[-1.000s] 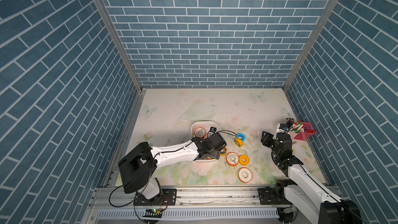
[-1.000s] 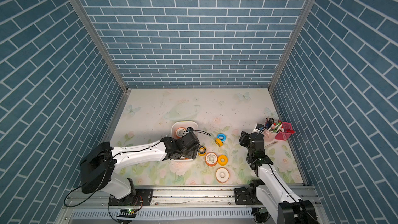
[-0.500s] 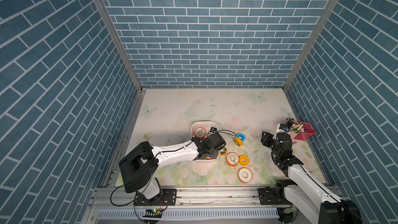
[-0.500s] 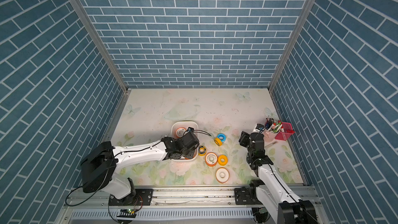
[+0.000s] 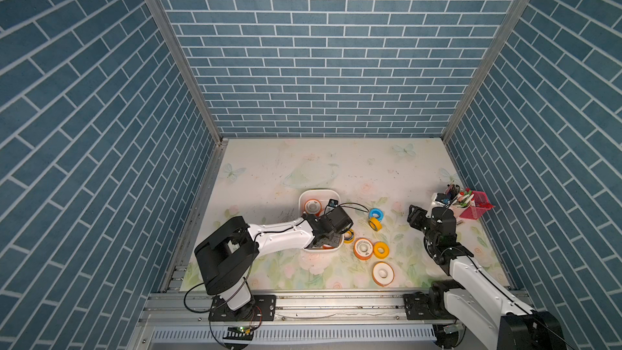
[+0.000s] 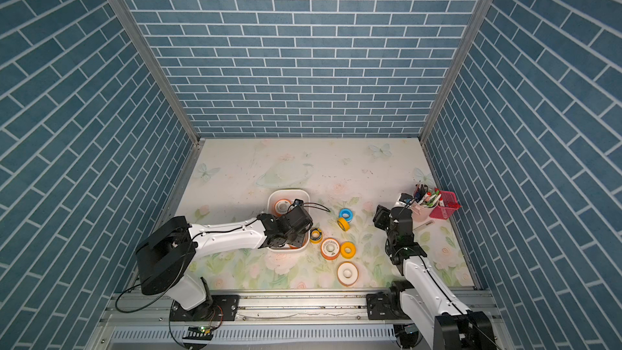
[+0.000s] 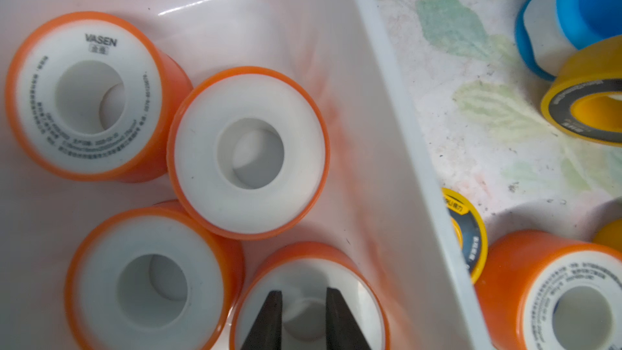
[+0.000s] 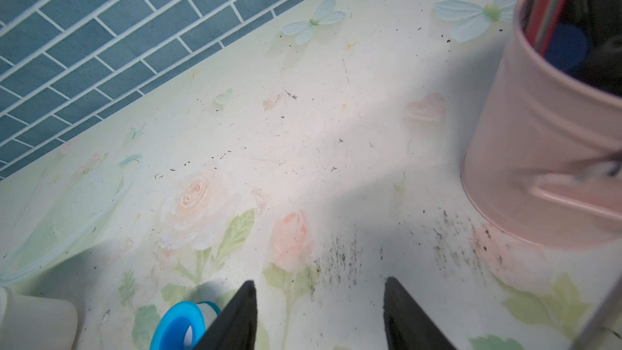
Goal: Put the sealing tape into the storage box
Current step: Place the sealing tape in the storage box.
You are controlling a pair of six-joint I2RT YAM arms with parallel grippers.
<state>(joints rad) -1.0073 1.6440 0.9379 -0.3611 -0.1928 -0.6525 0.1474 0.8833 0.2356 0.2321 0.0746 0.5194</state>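
Roughly, four orange white-faced tape rolls (image 7: 247, 153) lie flat, bores up, in the white shallow plastic storage box (image 7: 387, 95), whose long axis runs near to far. Six loose rolls (image 5: 363, 248) lie on the floral counter (image 5: 303, 170) to its right. The left gripper (image 7: 304, 292) is narrow over one roll's bore; whether it grips anything I cannot tell. The right gripper (image 8: 319, 284) gapes, empty.

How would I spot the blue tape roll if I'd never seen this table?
Start at the white storage box mid-table. Between it and the pink basket two small rolls sit together. The blue tape roll is the only blue one; its neighbour is yellow.
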